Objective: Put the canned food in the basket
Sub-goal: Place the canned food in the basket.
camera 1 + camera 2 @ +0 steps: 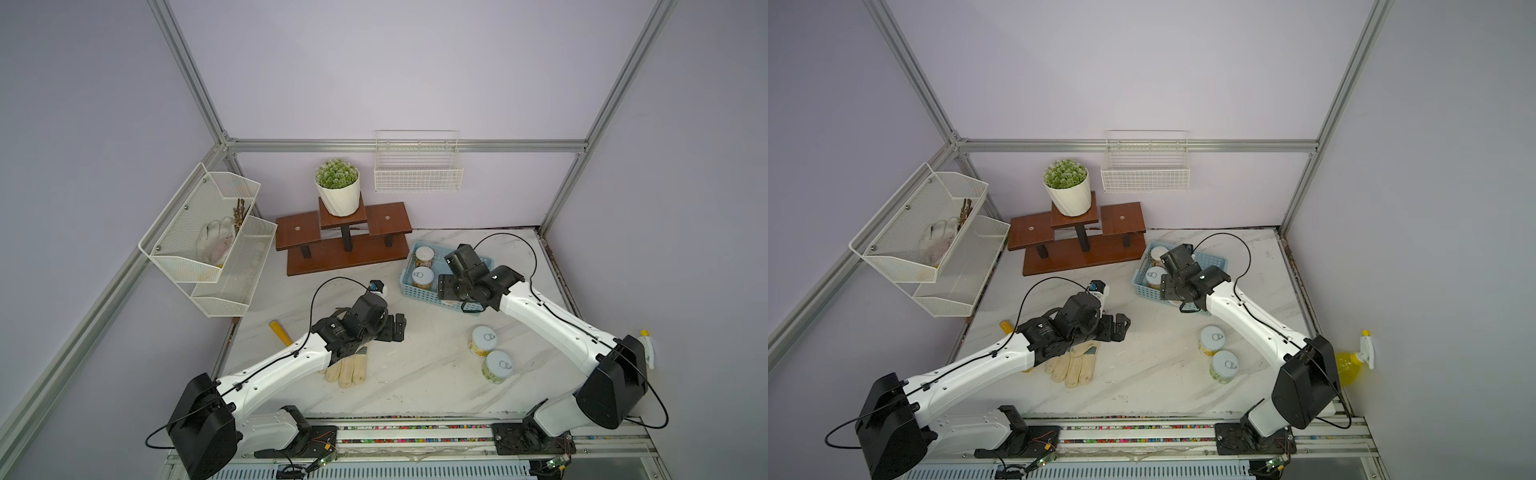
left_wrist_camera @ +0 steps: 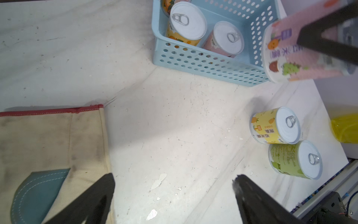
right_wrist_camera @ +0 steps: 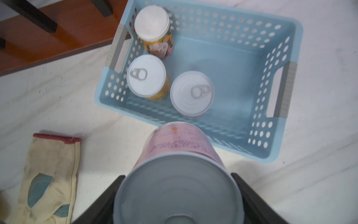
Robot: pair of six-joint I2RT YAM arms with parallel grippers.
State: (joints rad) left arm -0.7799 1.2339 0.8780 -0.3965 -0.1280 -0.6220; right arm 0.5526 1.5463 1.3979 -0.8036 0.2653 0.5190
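The right gripper [image 3: 178, 195] is pinching a pink-labelled can [image 3: 180, 147] by its sides over the near wall of the blue basket [image 3: 286, 31], where three cans [image 3: 146, 74] are standing just beyond it. On the near side of that gripper, two more cans [image 1: 483, 338] are sitting side by side on the table [image 1: 415, 374], while the left gripper [image 2: 174, 180] is hovering spread wide beside a glove [image 2: 48, 139].

Both top views high at the front, looking down over the whole table [image 1: 415, 365], basket [image 1: 419, 294] right of centre — wrist views close, angled down, both (from different sides) sharing that basket.
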